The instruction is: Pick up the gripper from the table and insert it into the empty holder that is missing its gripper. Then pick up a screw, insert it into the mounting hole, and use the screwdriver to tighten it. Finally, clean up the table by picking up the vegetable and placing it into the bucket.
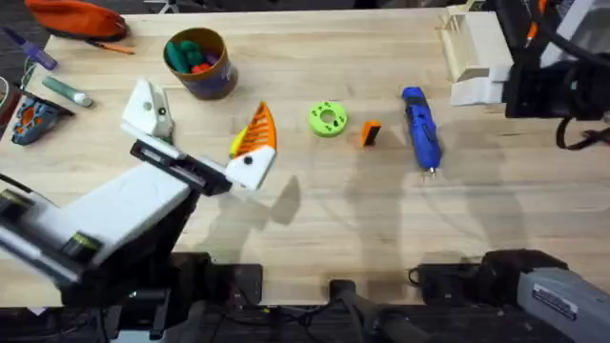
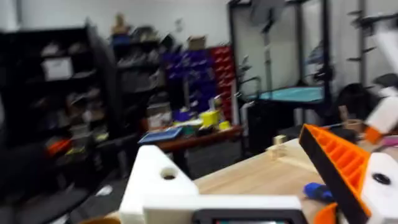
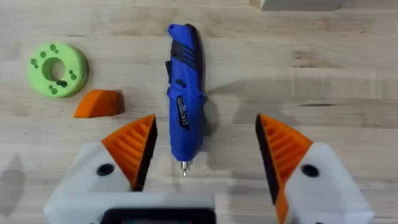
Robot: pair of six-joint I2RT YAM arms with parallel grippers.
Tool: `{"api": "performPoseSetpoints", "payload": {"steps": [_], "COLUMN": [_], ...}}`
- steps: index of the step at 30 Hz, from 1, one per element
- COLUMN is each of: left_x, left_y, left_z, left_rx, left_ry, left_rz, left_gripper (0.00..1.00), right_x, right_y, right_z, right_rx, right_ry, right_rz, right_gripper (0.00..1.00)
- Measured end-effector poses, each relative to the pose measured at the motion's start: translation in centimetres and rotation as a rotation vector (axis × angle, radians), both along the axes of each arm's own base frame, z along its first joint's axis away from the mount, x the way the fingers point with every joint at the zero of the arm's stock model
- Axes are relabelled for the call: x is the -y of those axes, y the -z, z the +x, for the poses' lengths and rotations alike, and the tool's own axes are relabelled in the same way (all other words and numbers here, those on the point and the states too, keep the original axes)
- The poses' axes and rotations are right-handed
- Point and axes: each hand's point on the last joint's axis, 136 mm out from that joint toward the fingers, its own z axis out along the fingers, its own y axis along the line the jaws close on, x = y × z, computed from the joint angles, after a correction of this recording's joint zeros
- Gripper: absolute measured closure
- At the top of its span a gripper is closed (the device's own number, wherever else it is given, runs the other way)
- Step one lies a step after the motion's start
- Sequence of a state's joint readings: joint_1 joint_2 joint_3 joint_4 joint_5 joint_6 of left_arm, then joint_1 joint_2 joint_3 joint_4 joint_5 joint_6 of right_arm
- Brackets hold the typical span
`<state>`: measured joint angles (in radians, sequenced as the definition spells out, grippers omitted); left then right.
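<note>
While the gripper (image 1: 370, 133) lies loose mid-table, a green disc (image 1: 328, 119) sits just beside it at 9 o'clock and the screwdriver (image 1: 421, 129) at 3. Right gripper (image 3: 205, 155) spread wide, empty, above the screwdriver. Left gripper (image 1: 205, 138): holder (image 1: 148, 110) bare, span undeterminable. Bucket (image 1: 198, 63), 10 o'clock, holds coloured pieces.

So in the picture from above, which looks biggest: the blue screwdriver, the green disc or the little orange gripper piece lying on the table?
From largest to smallest, as they look from overhead:
1. blue screwdriver
2. green disc
3. orange gripper piece
All three lie near each other on the table, so the order seems fair.
</note>
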<state>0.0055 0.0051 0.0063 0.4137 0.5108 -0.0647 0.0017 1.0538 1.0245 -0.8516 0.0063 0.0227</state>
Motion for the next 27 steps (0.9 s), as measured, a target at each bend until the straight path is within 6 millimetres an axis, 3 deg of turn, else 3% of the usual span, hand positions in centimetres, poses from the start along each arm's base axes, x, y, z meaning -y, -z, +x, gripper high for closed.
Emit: {"api": "performPoseSetpoints", "payload": {"steps": [6, 12, 22, 27], "left_x": [2.7, 5.0, 6.3, 7.1], "left_y": [0.5, 3.8, 9.2, 10.6], "left_z": [-1.8, -3.0, -3.8, -5.2], "left_rx": [0.002, -0.169, -0.505, -0.455], "left_ry": [0.179, 0.377, 0.506, 0.567], "left_rz": [0.065, 0.08, 0.006, 0.138], "left_gripper": [0.013, 0.015, 0.013, 0.013], "right_x": [0.0, 0.0, 0.0, 0.0], "right_y": [0.0, 0.0, 0.0, 0.0], "right_z": [0.0, 0.0, 0.0, 0.0], "right_rx": [0.0, 0.0, 0.0, 0.0], "right_ry": [0.0, 0.0, 0.0, 0.0], "right_rz": [0.0, 0.0, 0.0, 0.0], "right_gripper": [0.098, 0.097, 0.098, 0.096]}}
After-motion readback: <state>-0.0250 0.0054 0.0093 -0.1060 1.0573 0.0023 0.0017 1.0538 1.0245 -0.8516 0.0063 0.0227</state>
